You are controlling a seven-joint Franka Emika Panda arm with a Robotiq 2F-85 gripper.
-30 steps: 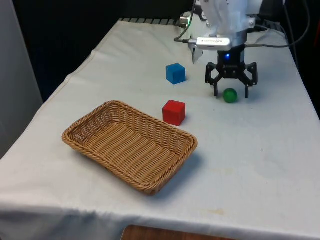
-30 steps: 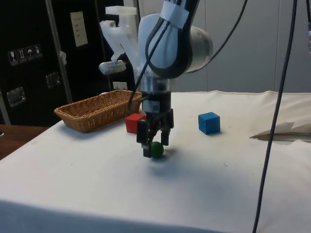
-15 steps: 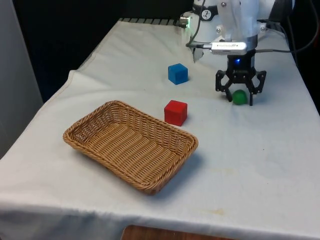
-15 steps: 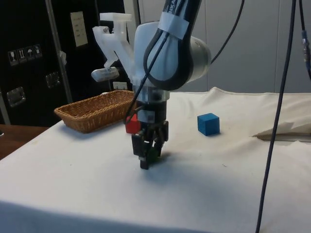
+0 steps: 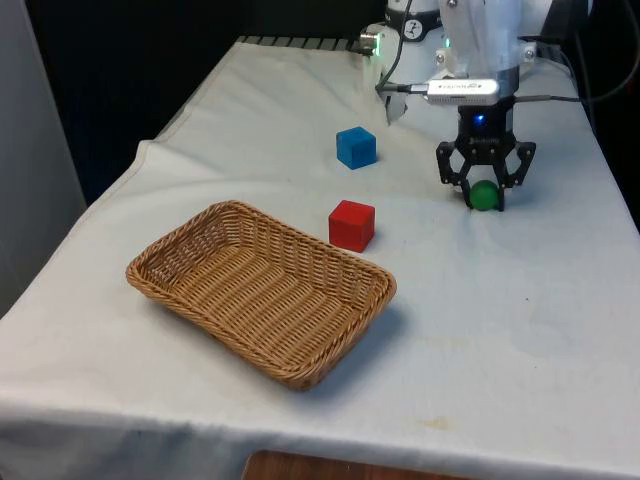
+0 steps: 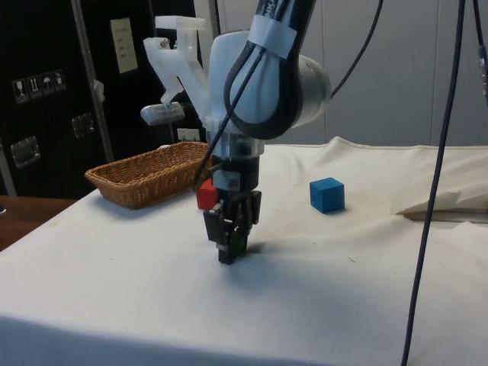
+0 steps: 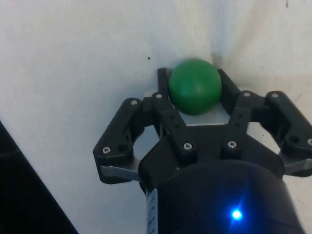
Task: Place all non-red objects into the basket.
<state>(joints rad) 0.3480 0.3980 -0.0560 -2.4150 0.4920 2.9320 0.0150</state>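
My black gripper (image 5: 485,199) is shut on a small green ball (image 5: 485,194) at the table's surface, on the front view's right. In the wrist view the green ball (image 7: 195,86) sits squeezed between the two fingers of the gripper (image 7: 195,90). From the side, the gripper (image 6: 231,248) points straight down with the ball (image 6: 238,242) partly hidden between the fingers. A blue cube (image 5: 356,147) lies farther back towards the front view's left, and a red cube (image 5: 351,224) lies nearer the wicker basket (image 5: 185,255), which holds nothing.
A crumpled fold of cloth (image 6: 450,206) lies at the side view's right. A black cable (image 6: 427,191) hangs down in front of the side camera. The table's edge (image 5: 620,190) runs close to the gripper on the front view's right.
The fingers closed from wide open onto the green ball. The gripper and ball also shifted a little towards the front view's right.
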